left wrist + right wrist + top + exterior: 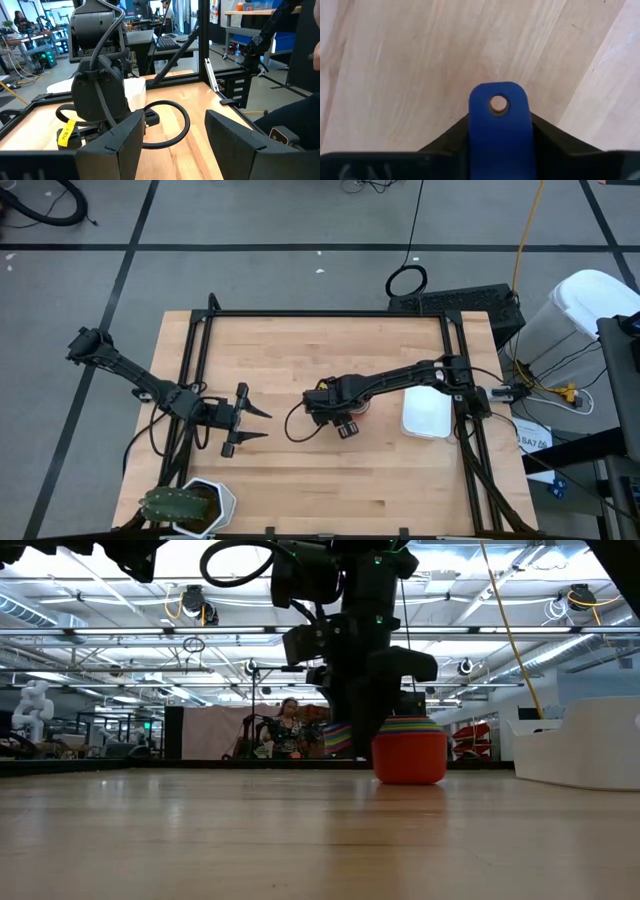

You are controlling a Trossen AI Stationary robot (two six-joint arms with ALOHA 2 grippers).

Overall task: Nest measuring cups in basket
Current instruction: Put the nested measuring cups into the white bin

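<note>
A nested stack of measuring cups stands on the table at mid-table, a red cup [410,760] outermost with several coloured rims [410,723] above it. My right gripper [345,418] points steeply down just beside the stack, shut on a blue cup's flat handle [499,125]. That cup's bowl is hidden under the gripper. The white basket [428,415] rests on the table to the right of the stack. My left gripper [256,424] waits open and level over the table's left part, touching nothing. My right gripper pinches the blue cup's handle between its two fingers [447,142], one on each long edge. It comes from above, pointing steeply down. The handle's free end with its hole [498,104] sticks out past the fingers over the bare wood. The gripper hides the bowl.
A white hexagonal pot with a green plant [195,505] stands at the near left corner. A black frame [320,314] borders the table's far edge and sides. Bare wood lies between the two grippers and along the near edge.
</note>
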